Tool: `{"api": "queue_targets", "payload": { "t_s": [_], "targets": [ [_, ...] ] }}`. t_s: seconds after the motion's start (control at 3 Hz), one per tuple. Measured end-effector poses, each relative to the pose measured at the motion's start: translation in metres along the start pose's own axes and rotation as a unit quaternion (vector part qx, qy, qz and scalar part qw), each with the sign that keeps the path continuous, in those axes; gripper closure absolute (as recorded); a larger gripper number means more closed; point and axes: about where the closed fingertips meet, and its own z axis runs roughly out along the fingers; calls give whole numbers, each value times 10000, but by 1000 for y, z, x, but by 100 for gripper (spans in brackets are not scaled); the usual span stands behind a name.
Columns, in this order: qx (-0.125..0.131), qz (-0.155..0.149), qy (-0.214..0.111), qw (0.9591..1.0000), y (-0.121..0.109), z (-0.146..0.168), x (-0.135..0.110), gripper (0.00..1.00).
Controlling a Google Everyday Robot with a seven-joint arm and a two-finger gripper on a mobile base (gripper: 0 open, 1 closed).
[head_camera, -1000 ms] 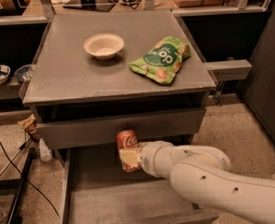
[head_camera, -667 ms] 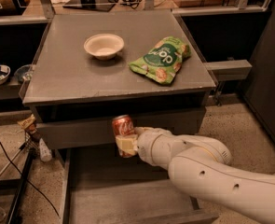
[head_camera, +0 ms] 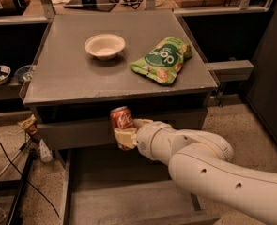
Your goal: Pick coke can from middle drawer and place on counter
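arm (head_camera: 213,168): glossy white, fat rounded segs, sm dark holes | tool (head_camera: 128,131): cream fingers (head_camera: 123,138), just below counter (head_camera: 72,74) edge

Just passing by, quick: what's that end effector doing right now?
End effector: shut on the coke can, held above the open middle drawer, just below the counter edge.

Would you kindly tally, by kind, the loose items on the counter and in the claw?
Bowl: 1, on the counter.
Snack bag: 1, green, on the counter.
Coke can: 1, gripped by the claw, above the open middle drawer, just below the counter's front edge.
Total: 3.
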Motion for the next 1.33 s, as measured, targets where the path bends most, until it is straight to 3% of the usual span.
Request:
{"api": "queue_targets", "payload": {
  "t_s": [0.33, 0.67, 1.33],
  "targets": [
    [37, -61, -157, 9999, 1, -6, -10, 100],
    [132, -369, -544, 9978, 8, -24, -42, 100],
    [134, -515, -754, 9957, 12, -29, -60, 100]
  ]
}}
